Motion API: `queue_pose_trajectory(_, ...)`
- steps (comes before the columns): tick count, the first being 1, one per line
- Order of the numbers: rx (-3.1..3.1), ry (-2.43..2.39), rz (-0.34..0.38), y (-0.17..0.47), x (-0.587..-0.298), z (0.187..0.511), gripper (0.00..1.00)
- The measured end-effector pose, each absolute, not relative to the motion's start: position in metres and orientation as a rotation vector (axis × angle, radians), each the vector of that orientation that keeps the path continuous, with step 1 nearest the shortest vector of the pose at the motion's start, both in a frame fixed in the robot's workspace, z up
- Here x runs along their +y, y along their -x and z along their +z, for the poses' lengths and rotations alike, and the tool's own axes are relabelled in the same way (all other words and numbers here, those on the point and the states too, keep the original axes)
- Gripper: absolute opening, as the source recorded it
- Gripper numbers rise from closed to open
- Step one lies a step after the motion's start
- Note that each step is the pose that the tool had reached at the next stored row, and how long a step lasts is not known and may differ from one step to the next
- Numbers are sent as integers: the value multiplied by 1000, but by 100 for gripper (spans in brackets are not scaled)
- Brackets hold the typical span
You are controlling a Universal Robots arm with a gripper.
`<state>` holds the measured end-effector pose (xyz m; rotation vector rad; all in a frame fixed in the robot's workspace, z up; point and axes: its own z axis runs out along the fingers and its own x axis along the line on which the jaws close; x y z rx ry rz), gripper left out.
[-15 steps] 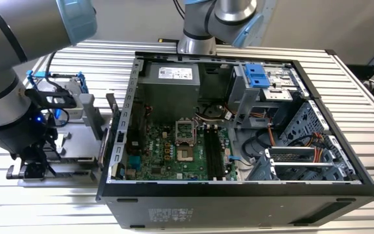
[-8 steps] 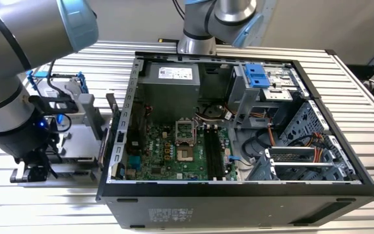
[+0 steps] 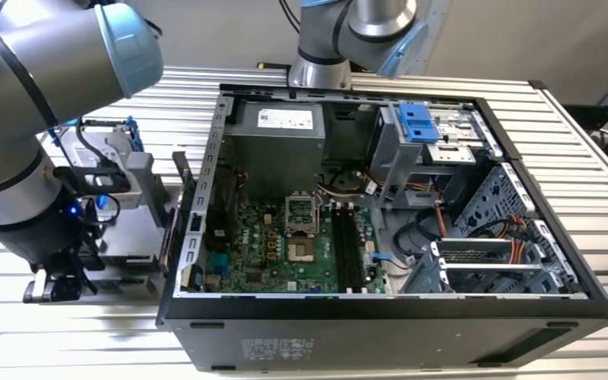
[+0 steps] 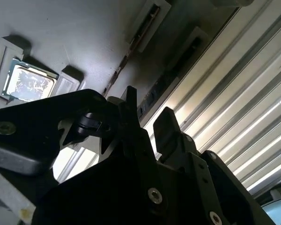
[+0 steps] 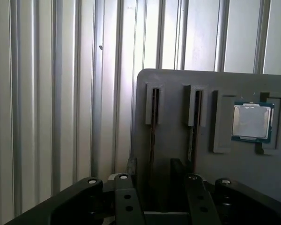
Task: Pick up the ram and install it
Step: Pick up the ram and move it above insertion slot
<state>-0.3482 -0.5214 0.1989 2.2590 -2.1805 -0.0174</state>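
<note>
The ram (image 5: pixel 152 117) stands on edge in a narrow slot of a grey holder block (image 5: pixel 173 79); in the second wrist view the ram (image 4: pixel 126 58) shows as a thin dark strip. A second stick (image 5: pixel 194 119) sits in the neighbouring slot. My gripper (image 5: pixel 154 168) hovers low over the block, open, one finger (image 5: pixel 131 168) on each side of the first ram's line, with no contact visible. In the exterior view the gripper (image 3: pixel 56 285) hangs at the left, outside the computer case. The long black motherboard slots (image 3: pixel 348 245) lie inside the case.
The open computer case (image 3: pixel 389 305) fills the table's middle, its tall wall between the holder (image 3: pixel 124 233) and the motherboard (image 3: pixel 272 245). A processor chip (image 5: pixel 252 122) rests in a pocket of the block. A second arm (image 3: pixel 347 39) stands behind the case. The table top (image 5: pixel 47 93) is ribbed metal.
</note>
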Motion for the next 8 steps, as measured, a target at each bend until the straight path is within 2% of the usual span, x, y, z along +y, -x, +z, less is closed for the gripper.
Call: queue_pose_trajectory(8, -2180, -2259, -18, 348, -521, 193, 100)
